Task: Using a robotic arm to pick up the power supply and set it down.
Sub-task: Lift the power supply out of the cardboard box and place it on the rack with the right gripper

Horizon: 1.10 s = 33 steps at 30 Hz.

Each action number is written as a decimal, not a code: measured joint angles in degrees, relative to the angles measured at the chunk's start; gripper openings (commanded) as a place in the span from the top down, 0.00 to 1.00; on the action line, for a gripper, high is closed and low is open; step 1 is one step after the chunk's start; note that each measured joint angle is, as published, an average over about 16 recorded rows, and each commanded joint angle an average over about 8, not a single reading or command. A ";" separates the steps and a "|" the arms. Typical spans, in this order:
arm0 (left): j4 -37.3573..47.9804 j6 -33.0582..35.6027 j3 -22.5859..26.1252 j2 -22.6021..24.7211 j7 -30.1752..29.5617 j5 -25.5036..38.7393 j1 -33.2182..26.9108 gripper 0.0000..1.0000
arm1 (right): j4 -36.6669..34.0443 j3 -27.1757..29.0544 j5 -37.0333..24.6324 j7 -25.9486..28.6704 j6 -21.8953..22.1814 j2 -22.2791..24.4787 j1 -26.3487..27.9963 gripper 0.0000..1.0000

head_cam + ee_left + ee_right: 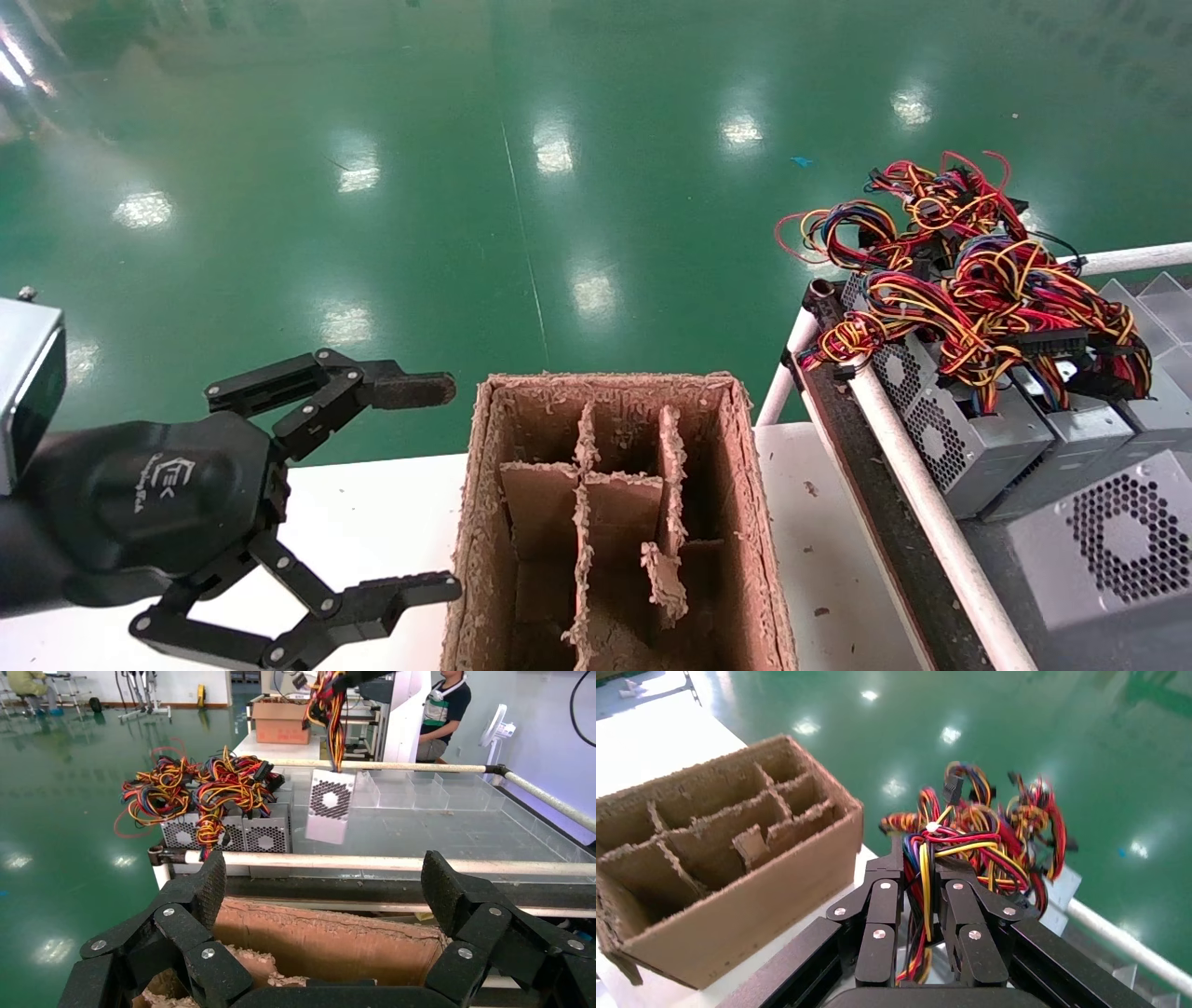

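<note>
Your right gripper (921,881): black links, silver rivets; between its jaws, wires (926,881) red, yellow, blue, black. Below, power supply (329,806): grey, honeycomb grille. Left gripper (414,489): black. Beside its jaws, box (615,522): brown, ragged. Floor (466,186): glossy green.

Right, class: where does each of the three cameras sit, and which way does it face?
Head view: on the head, looking down at the cardboard box and the rack of power supplies; the open left gripper shows.
Left wrist view: on the left wrist, facing the rack past its own fingers; one power supply hangs by its wires.
Right wrist view: on the right wrist, over the right gripper, shut on wires.
All three share the box.
</note>
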 measured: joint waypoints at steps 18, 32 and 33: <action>0.00 0.00 0.01 0.00 0.01 -0.01 0.00 0.00 | 3.36 -6.15 3.65 -4.82 8.02 -3.41 -4.94 1.00; 0.00 -0.01 0.02 -0.01 0.01 -0.01 -0.01 0.00 | 9.21 -6.54 3.75 -2.30 15.39 -4.56 -5.56 0.00; 0.00 -0.01 0.02 -0.01 0.01 -0.01 -0.01 0.00 | 9.36 -6.54 3.77 -2.15 15.59 -4.59 -5.56 0.00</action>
